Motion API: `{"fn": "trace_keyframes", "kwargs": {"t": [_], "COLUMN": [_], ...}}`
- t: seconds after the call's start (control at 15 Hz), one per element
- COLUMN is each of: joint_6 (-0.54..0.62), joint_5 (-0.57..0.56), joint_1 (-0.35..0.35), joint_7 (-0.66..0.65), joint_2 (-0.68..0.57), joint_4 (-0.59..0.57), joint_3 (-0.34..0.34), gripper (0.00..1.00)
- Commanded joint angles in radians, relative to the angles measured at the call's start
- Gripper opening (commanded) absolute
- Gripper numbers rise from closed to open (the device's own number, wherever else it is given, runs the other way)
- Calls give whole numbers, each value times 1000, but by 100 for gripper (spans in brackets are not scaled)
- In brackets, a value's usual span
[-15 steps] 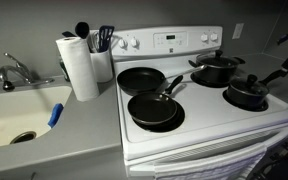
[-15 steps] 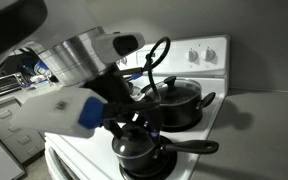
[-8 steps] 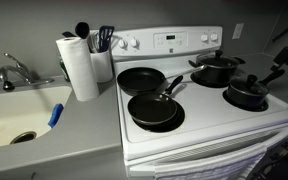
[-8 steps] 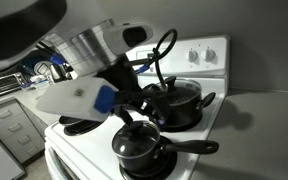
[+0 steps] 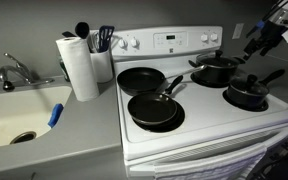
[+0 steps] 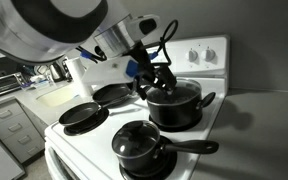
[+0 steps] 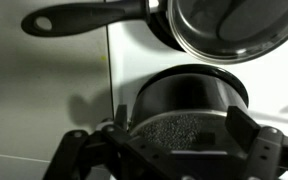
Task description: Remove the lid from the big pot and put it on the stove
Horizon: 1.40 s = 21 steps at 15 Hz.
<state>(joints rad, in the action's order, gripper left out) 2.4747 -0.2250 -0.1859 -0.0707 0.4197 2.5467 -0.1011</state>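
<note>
The big pot [image 5: 215, 72] [image 6: 176, 106] stands on the stove's [image 5: 196, 124] back burner, with the glass lid [image 5: 214, 62] on it. In the wrist view the pot [image 7: 189, 95] fills the middle, and the lid's glass [image 7: 179, 128] looks grey and speckled between my fingers. My gripper [image 5: 257, 44] [image 6: 156, 82] [image 7: 179, 135] is open and empty. It hovers well above the pot. The lid's knob is hidden in the wrist view.
A smaller saucepan [image 5: 246, 95] [image 6: 139, 146] [image 7: 229, 25] with a long handle and its own lid sits on the burner beside the pot. Two black frying pans [image 5: 152, 109] [image 5: 140, 79] occupy the other burners. A paper towel roll [image 5: 79, 66], a utensil holder and a sink [image 5: 19, 118] are on the counter.
My arm has swung away from the saucepan toward the back of the stove. The gripper now hangs over the big pot. The pots and pans have not moved.
</note>
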Motion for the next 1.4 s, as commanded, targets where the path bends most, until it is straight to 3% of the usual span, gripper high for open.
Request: {"fn": "trace_keyframes", "kwargs": {"t": [0.0,0.2,0.73,0.93,1.0,1.33], "joint_6": [-7,-13,55,11,36,61], "joint_5": [-27,-66,-27,-54,-42,-33], "joint_1": [-10,-17,-18,-23,-13,-3], "joint_7": [-34,-90,-117,-202,-155,-181], "joint_2": [-22,-61,-189,-262,-191,-252], "joint_4": [-33,-85,-184,-273,-199,-238], "joint_3": [28,60,42,66,44,41], "gripper": [100,100,100,100,100,100]}}
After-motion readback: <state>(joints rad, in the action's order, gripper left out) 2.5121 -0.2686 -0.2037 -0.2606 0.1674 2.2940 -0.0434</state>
